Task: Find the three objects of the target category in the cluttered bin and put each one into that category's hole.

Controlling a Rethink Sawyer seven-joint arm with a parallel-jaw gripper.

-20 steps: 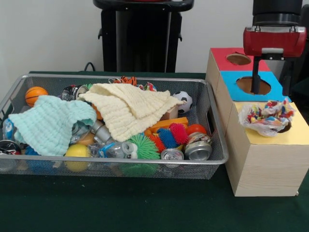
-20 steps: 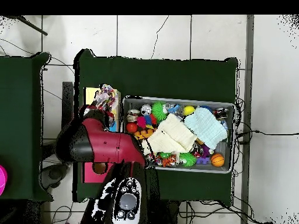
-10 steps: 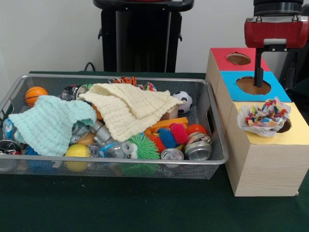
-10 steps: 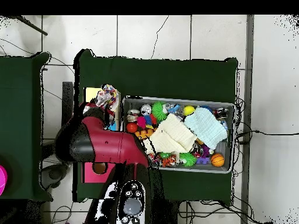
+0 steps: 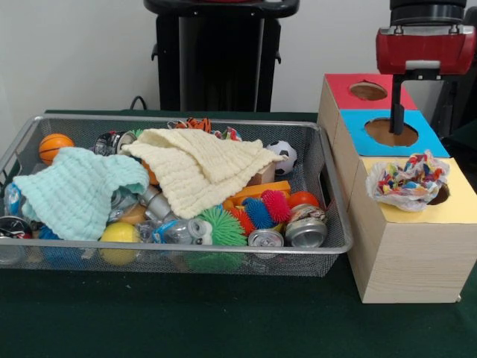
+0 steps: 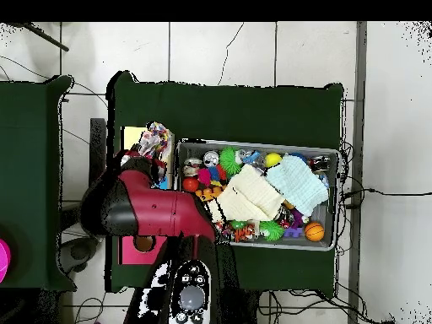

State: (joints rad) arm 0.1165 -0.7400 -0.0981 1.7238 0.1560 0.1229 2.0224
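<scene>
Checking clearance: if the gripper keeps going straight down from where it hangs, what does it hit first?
Probably the yellow panel or the crumpled bag on it: the gripper hangs over that panel, by the bag. Depth is uncertain.

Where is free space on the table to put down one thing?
The green table is bare in front of the wire bin and the wooden box. The bin itself is crowded, and a crumpled bag covers the yellow top.

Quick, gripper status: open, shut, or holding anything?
Gripper: cannot be told. It hangs above the yellow section, with nothing visibly held. The crumpled colourful bag sits on the yellow section, apart from it.
</scene>
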